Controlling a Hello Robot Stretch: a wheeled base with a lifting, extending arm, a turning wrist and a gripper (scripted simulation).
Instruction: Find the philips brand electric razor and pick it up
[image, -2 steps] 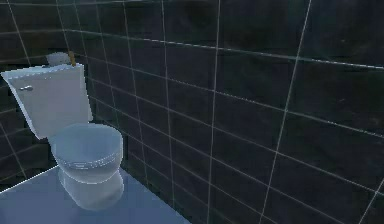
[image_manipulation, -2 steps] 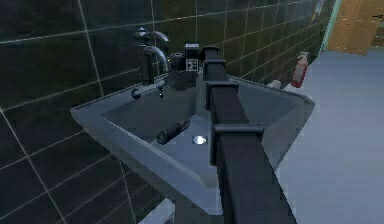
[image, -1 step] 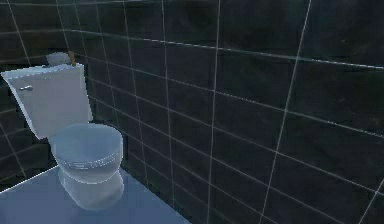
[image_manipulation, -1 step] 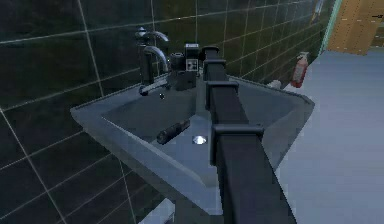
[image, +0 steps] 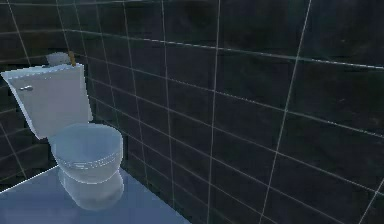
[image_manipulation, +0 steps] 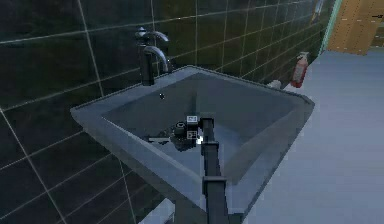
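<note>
Reaching into the grey sink (image_manipulation: 262, 95) near its faucet (image_manipulation: 150, 55), the arm (image_manipulation: 212, 170) ends at the gripper (image_manipulation: 165, 138); whether it holds anything there, I cannot tell.

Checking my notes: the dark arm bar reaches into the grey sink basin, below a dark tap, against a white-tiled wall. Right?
Not quite. The tiled wall is dark, nearly black, with pale joints, not white; the arm side view shows it. The rest holds: the dark square arm bar reaches into the grey square sink basin below the dark curved metal tap.
</note>
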